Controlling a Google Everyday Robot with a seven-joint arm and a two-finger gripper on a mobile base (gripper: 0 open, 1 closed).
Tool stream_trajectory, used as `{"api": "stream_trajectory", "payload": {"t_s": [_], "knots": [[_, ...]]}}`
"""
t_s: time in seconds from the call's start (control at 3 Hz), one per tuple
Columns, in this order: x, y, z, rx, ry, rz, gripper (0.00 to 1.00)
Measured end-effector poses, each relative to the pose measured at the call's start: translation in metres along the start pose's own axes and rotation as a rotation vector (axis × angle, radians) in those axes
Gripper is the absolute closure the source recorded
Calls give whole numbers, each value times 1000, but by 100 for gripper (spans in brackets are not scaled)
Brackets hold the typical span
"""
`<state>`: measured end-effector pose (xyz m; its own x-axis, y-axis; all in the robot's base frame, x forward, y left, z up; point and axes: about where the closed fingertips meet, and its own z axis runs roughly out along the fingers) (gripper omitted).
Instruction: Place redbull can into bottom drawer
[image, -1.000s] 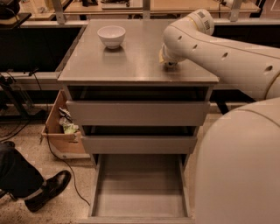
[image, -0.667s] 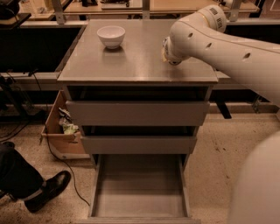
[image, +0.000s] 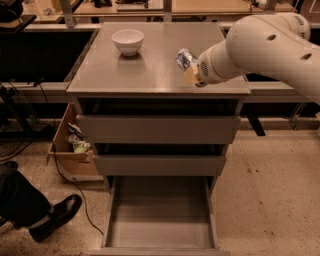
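The gripper (image: 189, 71) is hanging over the right part of the cabinet top (image: 150, 75), at about one o'clock from the middle of the view, with the white arm (image: 260, 45) reaching in from three o'clock. Its fingers are looking clamped on the redbull can (image: 183, 59), which is riding clear of the surface rather than standing on it. The can is sitting tilted: its long axis is running from roughly eleven o'clock at its free end down to five o'clock, where it is meeting the gripper. Which end is the lid I cannot tell.

The bottom drawer (image: 160, 220) is lying pulled open at six o'clock, well below the can and well apart from it, its floor showing bare. The two upper drawers (image: 157, 129) are sitting closed above it.

The step in hand is looking like the carry from the top down to the drawer. Doing it well is meaning swinging the can outward past the front edge of the top first, then lowering in front of the closed drawers, so that neither can nor wrist is clipping them. The white bowl (image: 127, 41) at eleven o'clock is sitting away from that path. The tilt is worth levelling before release, so the can is not rolling on the flat floor
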<state>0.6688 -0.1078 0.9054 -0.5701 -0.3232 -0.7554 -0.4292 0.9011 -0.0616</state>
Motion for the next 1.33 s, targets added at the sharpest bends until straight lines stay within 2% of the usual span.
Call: {"api": "stream_trajectory", "payload": {"t_s": [0.33,1.0,1.33], "knots": [[0,4,-3,-21,-6,-45,100],[7,9,-9,-25,-2,-70,100],[27,19,-36,-27,-6,-109,100]]}}
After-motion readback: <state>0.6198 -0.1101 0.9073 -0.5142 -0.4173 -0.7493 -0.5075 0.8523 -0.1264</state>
